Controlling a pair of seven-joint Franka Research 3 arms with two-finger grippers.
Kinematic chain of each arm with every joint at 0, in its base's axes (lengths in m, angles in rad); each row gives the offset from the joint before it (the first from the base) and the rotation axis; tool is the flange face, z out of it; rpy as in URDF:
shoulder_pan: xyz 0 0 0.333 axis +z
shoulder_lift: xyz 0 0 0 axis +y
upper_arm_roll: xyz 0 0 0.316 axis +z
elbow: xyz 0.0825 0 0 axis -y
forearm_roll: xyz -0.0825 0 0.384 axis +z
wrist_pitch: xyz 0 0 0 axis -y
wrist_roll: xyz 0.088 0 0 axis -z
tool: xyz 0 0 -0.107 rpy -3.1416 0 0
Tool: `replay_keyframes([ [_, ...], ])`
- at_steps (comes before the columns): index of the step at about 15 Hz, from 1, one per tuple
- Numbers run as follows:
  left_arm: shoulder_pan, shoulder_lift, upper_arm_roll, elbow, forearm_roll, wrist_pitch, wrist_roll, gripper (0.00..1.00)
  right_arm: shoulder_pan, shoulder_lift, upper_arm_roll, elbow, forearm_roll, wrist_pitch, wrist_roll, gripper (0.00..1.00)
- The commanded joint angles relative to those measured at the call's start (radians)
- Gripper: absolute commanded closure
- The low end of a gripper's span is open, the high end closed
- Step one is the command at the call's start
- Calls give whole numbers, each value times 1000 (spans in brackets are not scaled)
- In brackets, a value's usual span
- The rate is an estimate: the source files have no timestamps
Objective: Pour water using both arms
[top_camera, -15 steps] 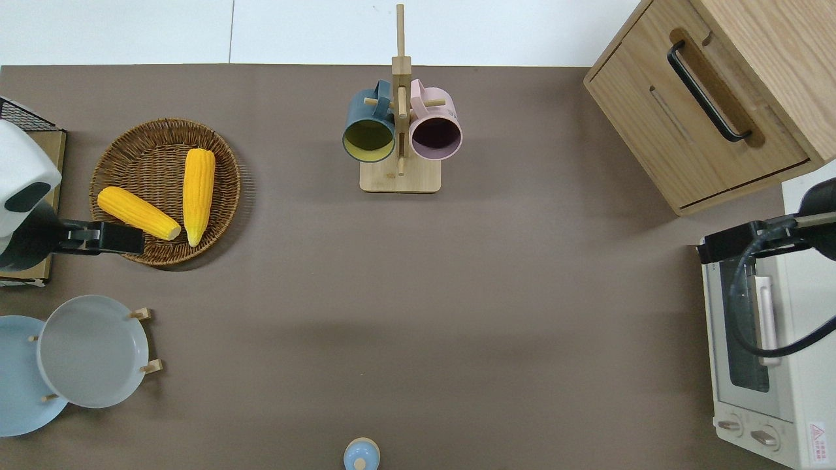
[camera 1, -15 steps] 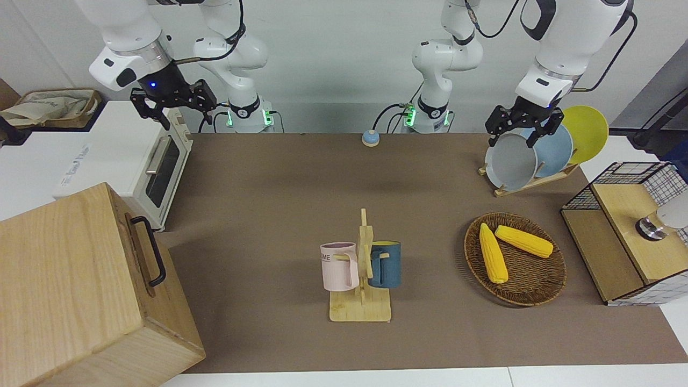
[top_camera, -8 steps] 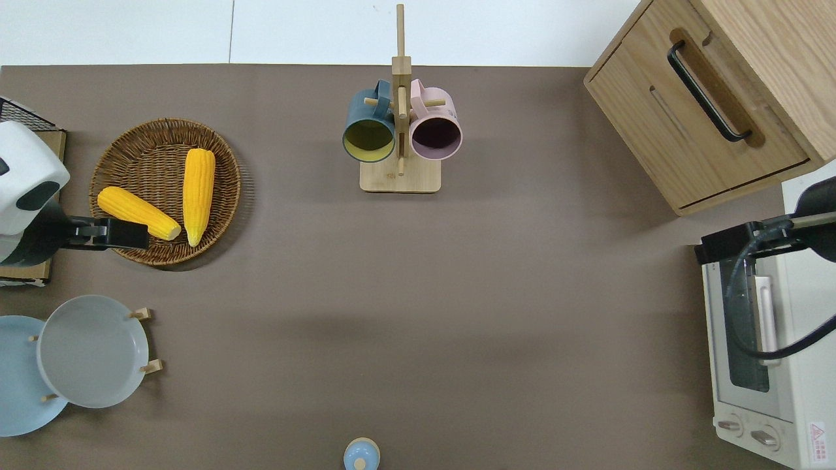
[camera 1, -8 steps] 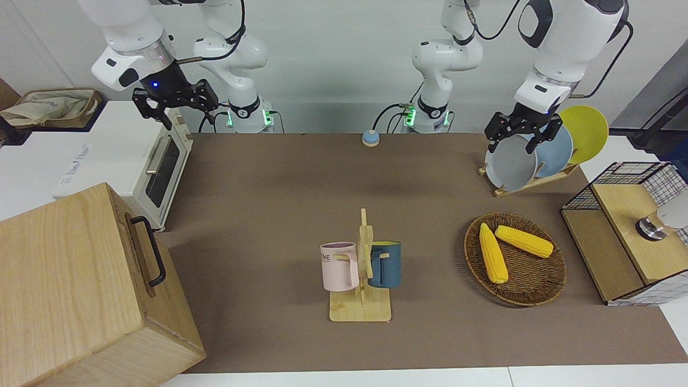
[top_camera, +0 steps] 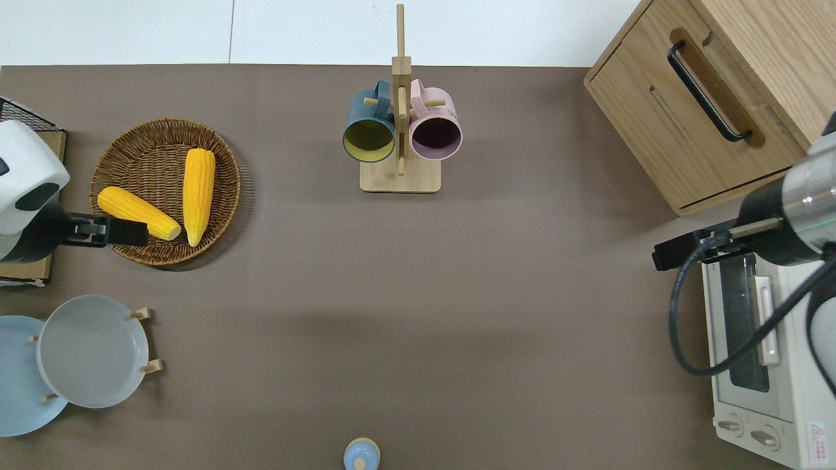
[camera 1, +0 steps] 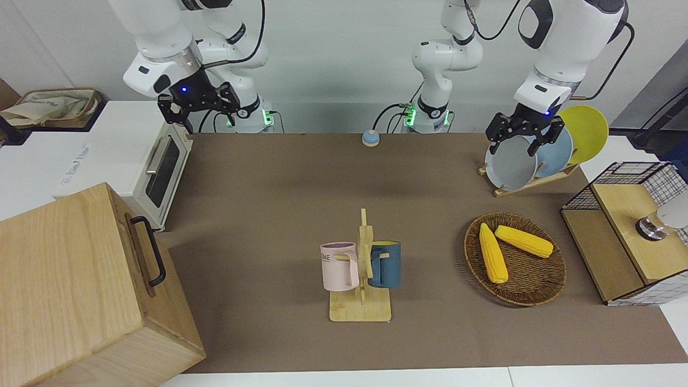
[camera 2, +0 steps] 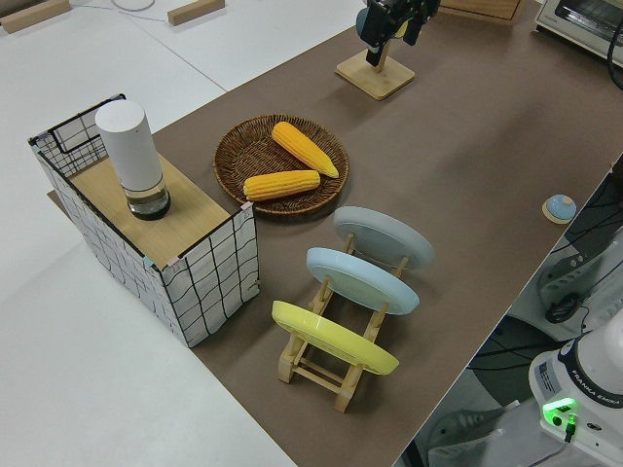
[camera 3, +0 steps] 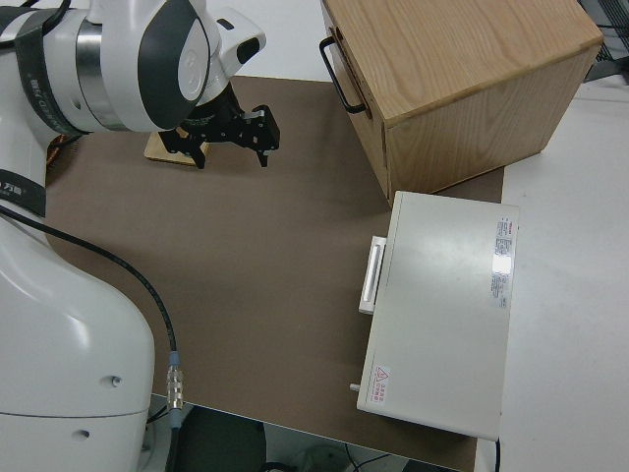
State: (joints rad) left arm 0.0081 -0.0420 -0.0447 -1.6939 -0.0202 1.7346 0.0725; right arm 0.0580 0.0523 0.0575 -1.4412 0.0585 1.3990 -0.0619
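right gripper (camera 1: 196,105): fingers spread, empty, swung in from over the toaster oven (camera 1: 141,156) toward the table's middle | left gripper (camera 1: 524,134): spread, empty, barely moved, above the basket (top_camera: 130,150) rim | mugs (camera 1: 361,264) untouched on rack; approach only starting

Brown table (top_camera: 522,294): mug rack (top_camera: 400,176), corn basket (top_camera: 130,150), plate rack (camera 2: 336,375), bell (top_camera: 361,455)

Two corn cobs (camera 2: 292,165) lie in a wicker basket (camera 2: 234,156).

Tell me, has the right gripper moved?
Yes. The right gripper has shifted off the toaster oven toward the table's middle.
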Motion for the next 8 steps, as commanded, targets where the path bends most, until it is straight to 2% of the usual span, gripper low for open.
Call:
replay_keyframes([
  [1, 19, -9, 23, -23, 22, 54, 79, 7, 55, 20, -1, -16, 12, 57, 60, 9],
  [6, 85, 24, 118, -13, 20, 105, 257, 7, 111, 61, -1, -16, 14, 115, 90, 9],
  [8, 136, 51, 140, 19, 19, 118, 370, 5, 135, 80, -1, -18, 14, 129, 108, 9],
])
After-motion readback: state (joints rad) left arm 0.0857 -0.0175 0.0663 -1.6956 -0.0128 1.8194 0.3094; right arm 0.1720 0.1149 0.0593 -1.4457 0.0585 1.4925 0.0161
